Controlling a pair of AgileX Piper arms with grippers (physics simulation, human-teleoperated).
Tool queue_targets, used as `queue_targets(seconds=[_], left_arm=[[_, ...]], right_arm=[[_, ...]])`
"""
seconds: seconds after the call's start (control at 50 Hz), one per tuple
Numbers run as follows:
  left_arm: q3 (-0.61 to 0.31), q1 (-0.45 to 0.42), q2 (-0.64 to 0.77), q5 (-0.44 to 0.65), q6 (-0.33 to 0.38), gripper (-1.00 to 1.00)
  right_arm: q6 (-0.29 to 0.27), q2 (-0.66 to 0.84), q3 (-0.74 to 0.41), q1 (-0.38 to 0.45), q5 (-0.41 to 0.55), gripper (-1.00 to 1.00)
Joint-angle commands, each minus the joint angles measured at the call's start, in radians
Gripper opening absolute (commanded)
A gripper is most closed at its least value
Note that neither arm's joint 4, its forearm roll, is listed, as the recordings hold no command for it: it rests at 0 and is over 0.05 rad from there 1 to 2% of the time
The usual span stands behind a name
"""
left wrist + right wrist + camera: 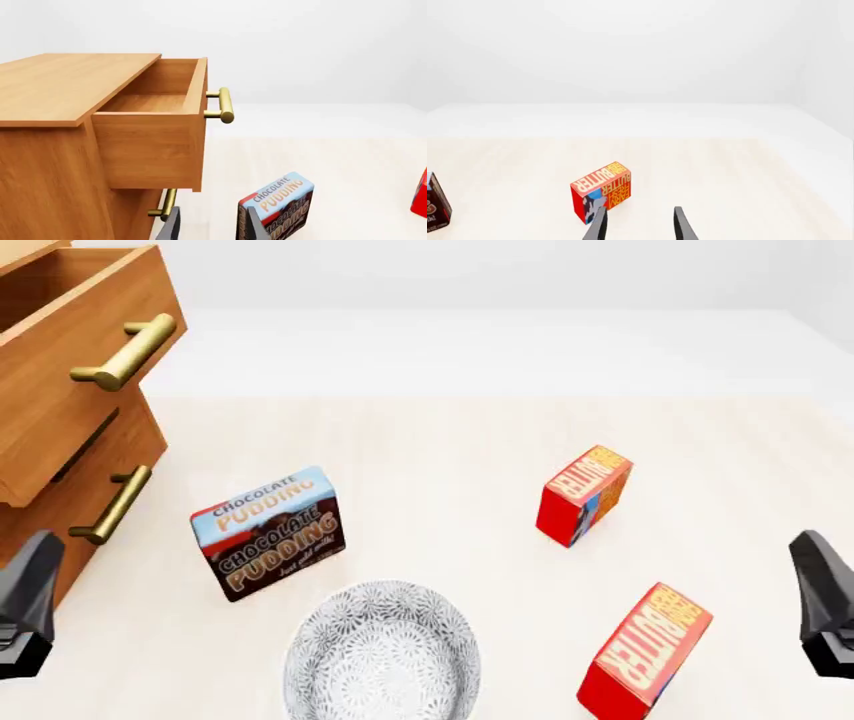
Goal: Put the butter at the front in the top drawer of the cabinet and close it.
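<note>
- Cabinet (47, 165): top drawer (150, 100) pulled out, nothing seen inside.
- Butter (585, 495): upright on the table, well apart from the cabinet, not gripped.
- Second butter box (645, 650): also well apart from the cabinet.
- Pudding box (267, 533): near the cabinet.
- Right gripper (639, 212): jaws apart, empty, pointed at the butter.
- Left gripper (210, 212): jaws apart, empty, beside the cabinet.
- Step: judged to be the pick-up approach; next, the right gripper must lower, straddle the butter and close.

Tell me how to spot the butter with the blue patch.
From the wooden cabinet on the left, look right past the pudding box. The butter is the farther of two red boxes, the only one with a blue-and-white end patch.
</note>
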Motion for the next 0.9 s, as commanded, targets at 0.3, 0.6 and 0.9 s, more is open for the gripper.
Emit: queue_targets(seconds=[0.3, 0.6, 0.9], left_arm=[[-0.004, 0.0, 0.021, -0.019, 0.004, 1.0], [-0.062, 0.017, 0.0, 0.103, -0.03, 1.0], [-0.345, 0.082, 0.04, 0.426, -0.024, 1.0]], right_arm=[[-0.005, 0.018, -0.018, -0.002, 0.001, 1.0], [-0.005, 0.012, -0.02, -0.002, 0.009, 1.0], [-0.005, 0.005, -0.021, -0.002, 0.017, 1.0]])
